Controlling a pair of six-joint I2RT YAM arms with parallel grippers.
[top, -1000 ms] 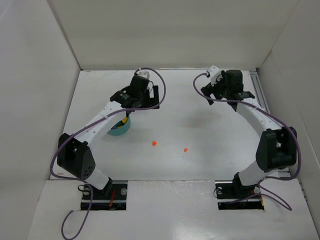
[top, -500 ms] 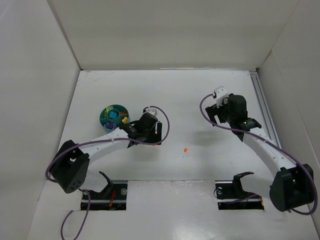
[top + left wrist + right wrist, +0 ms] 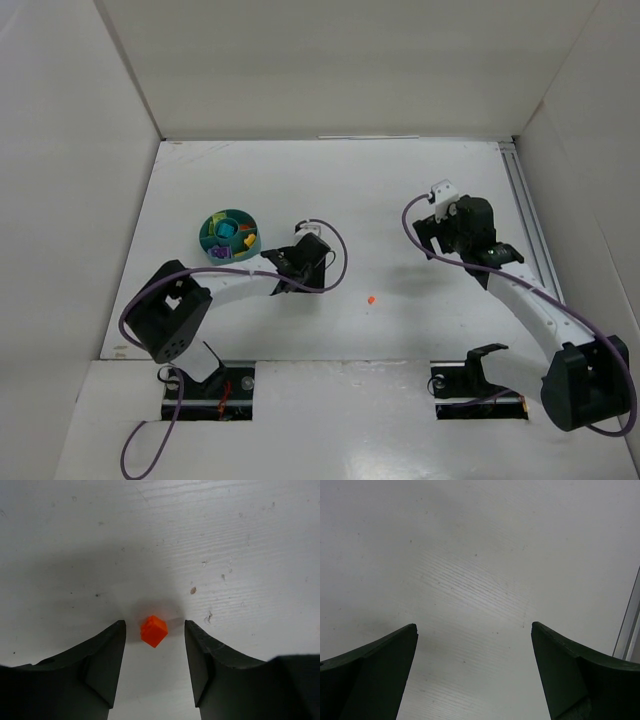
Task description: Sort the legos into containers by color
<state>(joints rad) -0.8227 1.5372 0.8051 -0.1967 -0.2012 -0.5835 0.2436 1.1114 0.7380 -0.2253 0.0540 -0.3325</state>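
The teal dish (image 3: pixel 229 235) stands left of centre and holds several purple, yellow, teal and orange legos in its compartments. To its right my left gripper (image 3: pixel 303 272) is down at the table. In the left wrist view a small orange lego (image 3: pixel 153 631) lies on the table between the tips of that gripper (image 3: pixel 154 626). The jaws are partly apart, with a gap on each side of the piece. A second orange lego (image 3: pixel 371 299) lies alone further right. My right gripper (image 3: pixel 450 225) hovers at the right. It is open (image 3: pixel 472 627) over bare table.
White walls box in the table on three sides. A metal rail (image 3: pixel 525 215) runs along the right edge and shows as a strip (image 3: pixel 627 625) in the right wrist view. Both arm bases sit at the near edge.
My left arm swung from over the dish down to the orange lego, and its jaws narrowed around it. The right arm drew back from the far side. The dish is now uncovered.
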